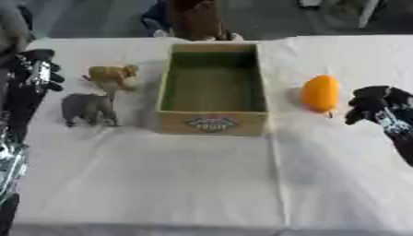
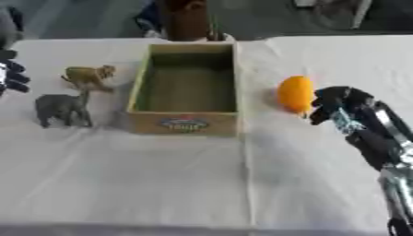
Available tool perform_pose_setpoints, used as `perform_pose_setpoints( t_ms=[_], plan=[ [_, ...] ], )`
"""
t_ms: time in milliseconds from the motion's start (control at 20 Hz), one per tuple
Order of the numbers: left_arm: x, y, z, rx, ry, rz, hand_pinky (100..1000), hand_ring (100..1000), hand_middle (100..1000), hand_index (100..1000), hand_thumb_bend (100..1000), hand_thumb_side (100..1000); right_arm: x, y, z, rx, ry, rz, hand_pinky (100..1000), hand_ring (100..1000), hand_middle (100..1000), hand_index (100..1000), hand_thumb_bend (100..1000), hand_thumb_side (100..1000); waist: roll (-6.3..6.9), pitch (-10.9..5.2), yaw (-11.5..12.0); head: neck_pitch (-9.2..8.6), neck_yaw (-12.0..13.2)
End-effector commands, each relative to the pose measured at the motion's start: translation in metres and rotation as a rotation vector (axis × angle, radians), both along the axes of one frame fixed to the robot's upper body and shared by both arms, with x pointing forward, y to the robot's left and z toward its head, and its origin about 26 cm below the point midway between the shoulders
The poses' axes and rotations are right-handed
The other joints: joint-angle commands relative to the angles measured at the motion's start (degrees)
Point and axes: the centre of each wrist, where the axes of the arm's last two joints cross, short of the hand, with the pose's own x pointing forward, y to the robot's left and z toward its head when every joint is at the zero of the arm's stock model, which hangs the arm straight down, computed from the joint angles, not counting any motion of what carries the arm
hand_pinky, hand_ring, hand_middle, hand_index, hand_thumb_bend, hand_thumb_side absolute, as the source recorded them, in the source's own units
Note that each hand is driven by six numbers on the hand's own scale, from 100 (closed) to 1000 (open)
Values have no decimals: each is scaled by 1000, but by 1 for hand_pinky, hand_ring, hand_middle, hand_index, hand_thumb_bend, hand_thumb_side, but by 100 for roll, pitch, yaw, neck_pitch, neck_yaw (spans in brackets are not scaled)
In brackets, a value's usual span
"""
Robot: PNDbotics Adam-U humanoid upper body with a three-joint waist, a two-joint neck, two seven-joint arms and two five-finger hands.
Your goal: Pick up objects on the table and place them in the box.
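Beside the orange fruit (image 2: pixel 295 94) hovered the right hand (image 2: pixel 339 105) — fingers curled, holding nothing. Box (image 1: pixel 213 87) stood between fruit and two animal figures (image 1: pixel 97 94); left hand's (image 1: pixel 38 69) fingers — cannot tell.

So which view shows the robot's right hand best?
The right eye view: the right hand and much of its arm show there, beside the orange fruit. In the left eye view the hand sits close to the right edge, with most of the arm cut off.
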Motion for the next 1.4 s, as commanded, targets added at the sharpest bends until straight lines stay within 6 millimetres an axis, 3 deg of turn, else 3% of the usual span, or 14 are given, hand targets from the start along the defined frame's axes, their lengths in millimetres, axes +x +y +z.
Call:
perform_pose_setpoints(
  t_ms=[50, 500, 650, 750, 1100, 1250, 1400],
  plan=[
    [-1, 2, 11, 27, -31, 0, 522, 539, 528, 724, 100, 652, 0, -1, 10, -4, -31, 2, 560, 562, 588, 730, 100, 501, -4, -69, 5, -19, 20],
    [-1, 4, 13, 45, -37, 2, 524, 540, 529, 724, 101, 652, -1, -1, 10, -4, -31, 0, 536, 563, 588, 730, 100, 500, -5, -72, 6, -28, 41],
    [-1, 7, 16, 97, -30, -14, 536, 554, 546, 729, 147, 651, 0, -2, 10, -5, -32, 0, 547, 562, 588, 730, 100, 501, 0, -75, -6, -22, 37],
    [-1, 12, 22, 201, -13, -51, 562, 592, 586, 751, 100, 528, -1, -2, 9, -8, -30, -2, 549, 563, 588, 729, 100, 501, 11, -85, -20, -21, 43],
    [13, 44, 52, 682, 88, -144, 646, 663, 665, 813, 145, 397, -1, -3, 8, -14, -24, -2, 550, 563, 588, 729, 100, 501, 44, -127, -52, 1, 39],
    [24, 57, 67, 915, 168, -209, 689, 693, 676, 822, 276, 353, -2, -3, 7, -17, -20, -1, 550, 564, 588, 730, 100, 502, 58, -147, -73, 15, 47],
    [35, 69, 79, 1077, 248, -259, 709, 705, 685, 829, 313, 322, -2, -3, 6, -19, -18, 4, 550, 564, 588, 730, 100, 502, 62, -160, -88, 31, 49]
  ],
)
